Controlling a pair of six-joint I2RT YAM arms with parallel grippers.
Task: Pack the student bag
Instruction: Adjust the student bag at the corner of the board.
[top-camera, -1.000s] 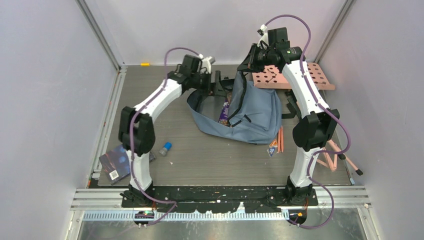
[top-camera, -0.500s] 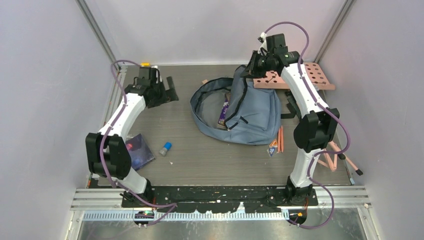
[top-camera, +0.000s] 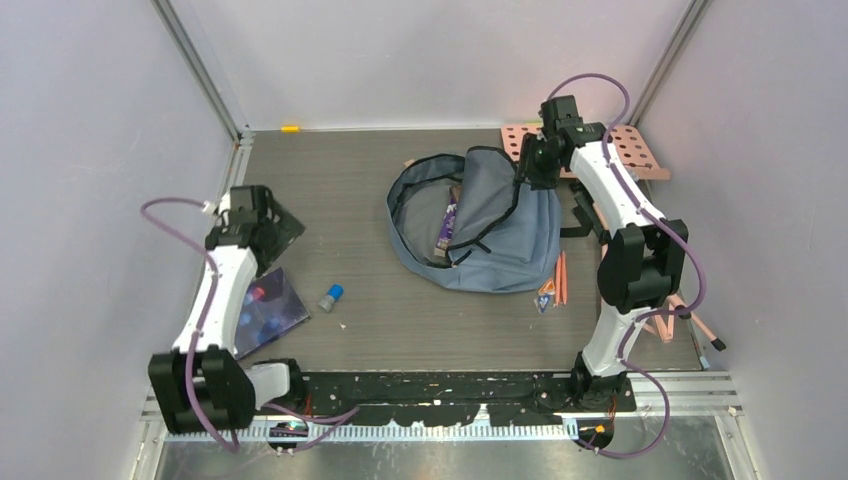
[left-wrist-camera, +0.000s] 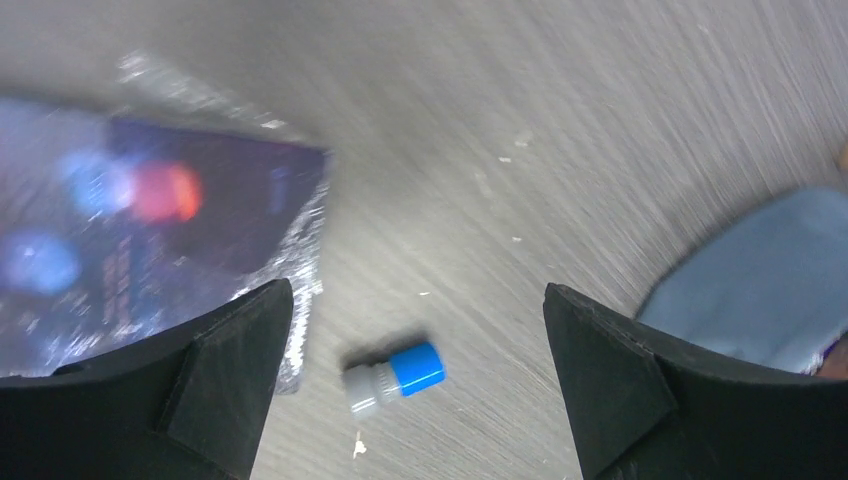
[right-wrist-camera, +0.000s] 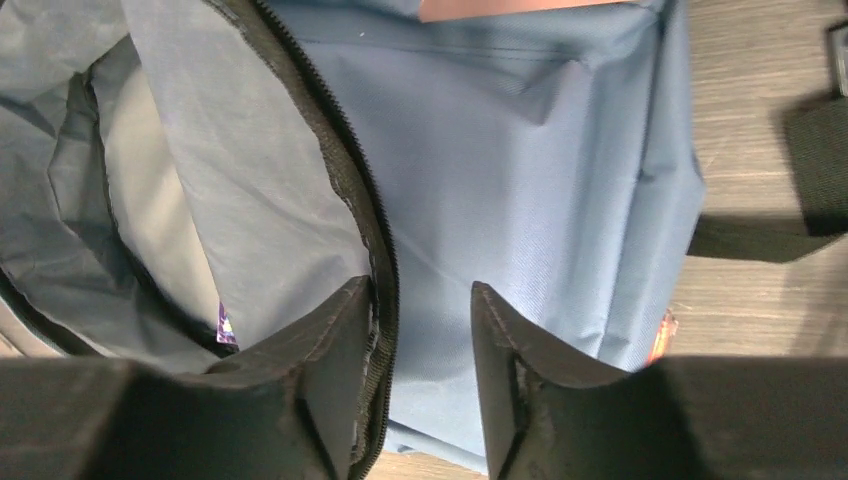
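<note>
The student bag (top-camera: 500, 225) is a grey-blue backpack lying at the back middle of the table, its main zipper wide open and a purple packet (top-camera: 450, 222) inside. My right gripper (top-camera: 525, 170) hovers over the bag's far edge. In the right wrist view the right gripper (right-wrist-camera: 420, 290) is open, with the bag's zipper edge (right-wrist-camera: 375, 240) lying against the left finger and blue fabric (right-wrist-camera: 520, 150) showing in the gap. My left gripper (top-camera: 272, 226) is far left, and in its wrist view this gripper (left-wrist-camera: 415, 290) is wide open and empty above the table.
A dark glossy book (top-camera: 265, 305) (left-wrist-camera: 150, 220) lies at the left, a small blue-capped bottle (top-camera: 331, 297) (left-wrist-camera: 395, 375) beside it. A pink pegboard (top-camera: 620, 150) stands behind the bag. Orange pencils (top-camera: 560, 278) lie at its near right, pink sticks (top-camera: 680, 320) at the right edge.
My left arm swung from the bag's opening to the left side above the book and opened fully. The right gripper lowered the bag's raised edge and opened; the bag settled flatter.
</note>
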